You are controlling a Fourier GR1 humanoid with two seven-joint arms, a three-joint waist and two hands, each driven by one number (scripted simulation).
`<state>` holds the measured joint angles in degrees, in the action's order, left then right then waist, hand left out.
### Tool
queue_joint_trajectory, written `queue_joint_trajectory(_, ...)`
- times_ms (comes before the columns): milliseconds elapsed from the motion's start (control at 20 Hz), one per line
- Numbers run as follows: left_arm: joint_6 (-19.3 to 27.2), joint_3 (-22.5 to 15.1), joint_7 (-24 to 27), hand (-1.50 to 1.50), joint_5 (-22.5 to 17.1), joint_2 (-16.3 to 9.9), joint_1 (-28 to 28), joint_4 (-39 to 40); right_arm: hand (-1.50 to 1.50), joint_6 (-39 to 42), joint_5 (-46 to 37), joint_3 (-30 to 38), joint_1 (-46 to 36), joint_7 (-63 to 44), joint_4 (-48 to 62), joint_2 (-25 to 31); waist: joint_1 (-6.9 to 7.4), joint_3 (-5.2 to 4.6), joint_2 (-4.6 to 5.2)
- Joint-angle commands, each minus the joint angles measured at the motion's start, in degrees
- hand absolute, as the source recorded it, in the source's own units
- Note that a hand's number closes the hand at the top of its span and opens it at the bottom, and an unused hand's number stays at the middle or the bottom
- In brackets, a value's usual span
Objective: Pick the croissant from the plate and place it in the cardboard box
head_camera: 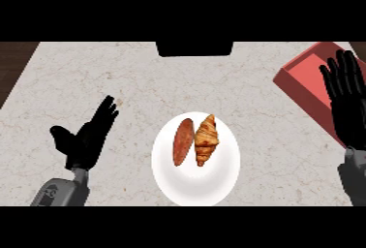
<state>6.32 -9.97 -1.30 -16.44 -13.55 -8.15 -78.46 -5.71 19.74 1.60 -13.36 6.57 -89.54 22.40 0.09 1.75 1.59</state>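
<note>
A golden croissant (205, 139) lies on a white plate (196, 181) in the middle of the counter, beside a reddish-brown oblong pastry (182, 142) on its left. My left hand (89, 134) is open on the counter, left of the plate and apart from it. At the right edge my right hand (344, 97) is open with fingers up, over the near corner of a red box (304, 72). Neither hand touches the croissant.
A black object (194, 48) sits at the counter's far edge, centre. The red box stands at the far right, tilted. Dark wood shows beyond the counter's left edge (13, 63). Pale marble counter (129, 82) spreads between the plate and the far edge.
</note>
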Motion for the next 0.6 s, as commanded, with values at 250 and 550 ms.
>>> queue_joint_trajectory(250, -3.13, -2.15, 5.40, 0.00, 11.58, -11.77, -6.78, -5.24, -1.50, -11.26, -26.05, -9.15, -9.95, -11.06, -8.90, 11.35, 0.06, -2.90, -3.76)
queue_joint_trajectory(550, -5.70, -2.82, 4.81, 0.00, 11.01, -12.80, -6.61, -6.63, -1.50, -8.51, -46.57, -21.76, -8.22, -28.80, -13.64, 18.80, -0.81, -2.38, -2.89)
